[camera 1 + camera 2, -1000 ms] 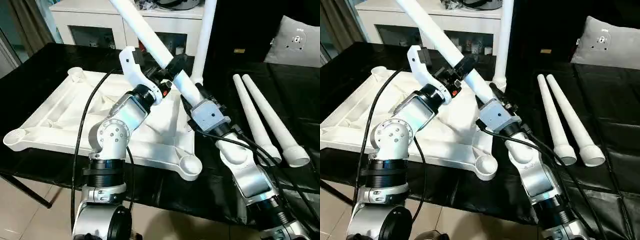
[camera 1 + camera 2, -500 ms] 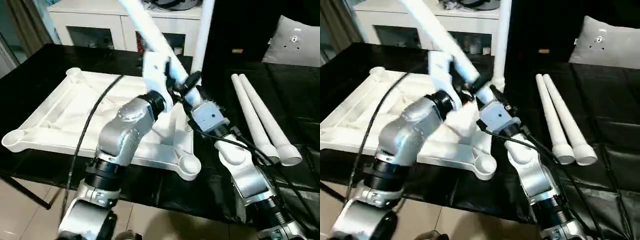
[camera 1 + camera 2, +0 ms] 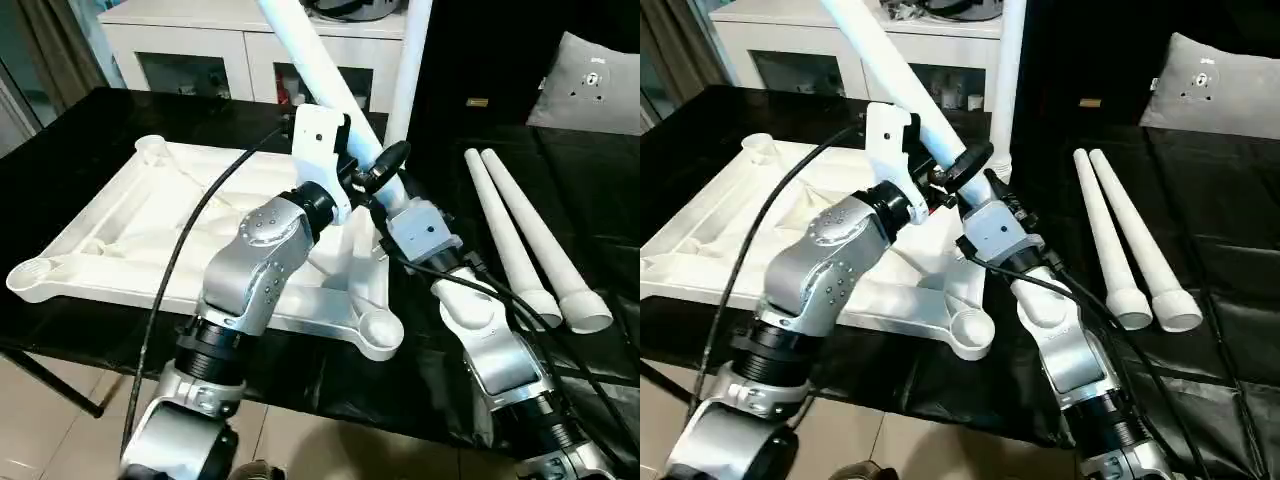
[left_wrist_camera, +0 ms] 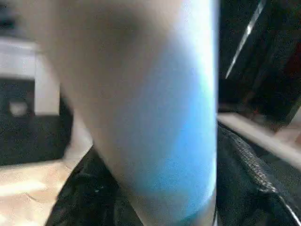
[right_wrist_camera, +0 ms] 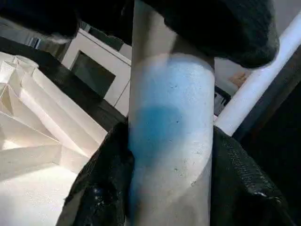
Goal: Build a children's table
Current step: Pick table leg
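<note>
Fitting a leg. Tabletop (image 3: 150, 220) upside down on the black bench (image 3: 80, 120), one leg (image 3: 405, 80) already upright in its far corner socket, two spare legs (image 3: 530, 240) lying apart to the right. Slanted leg (image 3: 320, 70) clamped in the right gripper (image 3: 975, 180); left gripper (image 3: 345, 165) closing around the same leg just above. Next, probably: steering the thick end into an empty corner socket (image 3: 378, 328) and pressing home, after the right gripper lets go.

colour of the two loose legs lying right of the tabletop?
White, both legs, on the black cover; clearest in the left eye view.
</note>
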Tool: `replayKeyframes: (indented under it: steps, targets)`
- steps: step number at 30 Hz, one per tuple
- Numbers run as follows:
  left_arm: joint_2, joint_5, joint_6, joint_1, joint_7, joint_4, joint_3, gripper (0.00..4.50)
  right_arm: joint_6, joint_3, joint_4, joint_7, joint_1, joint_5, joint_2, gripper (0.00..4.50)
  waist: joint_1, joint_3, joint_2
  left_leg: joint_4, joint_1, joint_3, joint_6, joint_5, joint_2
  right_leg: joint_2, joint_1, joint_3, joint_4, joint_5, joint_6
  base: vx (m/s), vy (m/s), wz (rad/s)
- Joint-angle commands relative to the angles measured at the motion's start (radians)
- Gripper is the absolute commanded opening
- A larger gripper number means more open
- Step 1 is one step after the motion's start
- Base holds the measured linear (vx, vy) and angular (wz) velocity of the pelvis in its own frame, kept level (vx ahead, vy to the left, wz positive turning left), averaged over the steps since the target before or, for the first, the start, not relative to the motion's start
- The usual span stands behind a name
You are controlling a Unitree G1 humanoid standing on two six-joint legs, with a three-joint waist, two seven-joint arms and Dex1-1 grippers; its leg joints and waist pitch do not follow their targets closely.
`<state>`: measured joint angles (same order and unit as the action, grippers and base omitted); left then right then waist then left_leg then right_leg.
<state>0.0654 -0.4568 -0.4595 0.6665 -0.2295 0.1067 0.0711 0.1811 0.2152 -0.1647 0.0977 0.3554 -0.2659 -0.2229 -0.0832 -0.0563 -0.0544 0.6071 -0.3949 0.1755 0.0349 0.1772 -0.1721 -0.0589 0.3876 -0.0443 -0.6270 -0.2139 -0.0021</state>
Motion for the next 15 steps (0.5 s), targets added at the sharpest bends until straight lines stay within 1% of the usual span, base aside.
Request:
replayKeyframes:
  steps: [1, 3, 4, 5, 6, 7, 8, 10, 15]
  targets:
    - [0.033, -0.097, -0.042, 0.002, 0.045, 0.002, -0.090, 2.28, 0.012, 0.006, 0.001, 0.015, 0.011, -0.007, -0.003, 1.84, 0.003, 0.073, 0.019, -0.054, 0.016, -0.015, -0.043, 0.126, -0.040, -0.071, -0.050, 0.042, 0.067, -0.020, -0.218, 0.000, 0.000, 0.00]
    - [0.064, -0.162, -0.061, 0.004, 0.059, -0.003, -0.127, 2.26, 0.011, 0.006, 0.000, 0.014, 0.011, -0.006, -0.002, 1.84, 0.003, 0.072, 0.020, -0.054, 0.017, -0.015, -0.060, 0.138, -0.040, -0.068, -0.048, 0.041, 0.073, -0.040, -0.216, 0.000, 0.000, 0.00]
    - [0.074, -0.181, -0.064, 0.005, 0.063, -0.004, -0.136, 2.26, 0.010, 0.006, 0.000, 0.013, 0.012, -0.005, -0.001, 1.84, 0.003, 0.072, 0.021, -0.054, 0.016, -0.016, -0.064, 0.140, -0.040, -0.068, -0.048, 0.041, 0.074, -0.049, -0.212, 0.000, 0.000, 0.00]
    - [0.074, -0.181, -0.064, 0.005, 0.063, -0.004, -0.136, 2.26, 0.010, 0.006, 0.000, 0.013, 0.012, -0.005, -0.001, 1.84, 0.004, 0.072, 0.021, -0.054, 0.015, -0.016, -0.064, 0.141, -0.039, -0.068, -0.049, 0.041, 0.074, -0.062, -0.205, 0.000, 0.000, 0.00]
    - [0.087, -0.202, -0.067, 0.007, 0.074, -0.003, -0.150, 2.26, 0.009, 0.007, -0.001, 0.013, 0.013, -0.005, 0.000, 1.84, 0.005, 0.072, 0.020, -0.054, 0.016, -0.017, -0.066, 0.139, -0.040, -0.067, -0.047, 0.041, 0.074, -0.068, -0.198, 0.000, 0.000, 0.00]
    - [0.087, -0.202, -0.067, 0.007, 0.074, -0.003, -0.150, 2.26, 0.009, 0.007, -0.001, 0.013, 0.013, -0.005, 0.000, 1.84, 0.005, 0.072, 0.020, -0.055, 0.017, -0.016, -0.066, 0.142, -0.041, -0.067, -0.046, 0.041, 0.076, -0.072, -0.196, 0.000, 0.000, 0.00]
    - [0.087, -0.202, -0.067, 0.007, 0.074, -0.003, -0.150, 2.01, 0.009, 0.007, -0.001, 0.013, 0.013, -0.005, 0.000, 1.84, 0.005, 0.071, 0.020, -0.055, 0.016, -0.017, -0.064, 0.144, -0.041, -0.066, -0.046, 0.041, 0.076, -0.078, -0.191, 0.000, 0.000, 0.00]
    - [0.111, -0.221, -0.073, 0.011, 0.094, 0.002, -0.179, 1.94, 0.007, 0.006, -0.002, 0.013, 0.014, -0.006, 0.002, 1.84, 0.005, 0.071, 0.019, -0.056, 0.017, -0.017, -0.061, 0.146, -0.041, -0.066, -0.045, 0.041, 0.076, -0.082, -0.187, 0.000, 0.000, 0.00]
    - [0.116, -0.209, -0.089, 0.015, 0.125, 0.009, -0.200, 1.93, 0.001, 0.003, 0.000, 0.016, 0.014, -0.012, 0.004, 1.84, 0.005, 0.071, 0.019, -0.056, 0.017, -0.017, -0.058, 0.142, -0.041, -0.066, -0.046, 0.042, 0.076, -0.076, -0.180, 0.000, 0.000, 0.00]
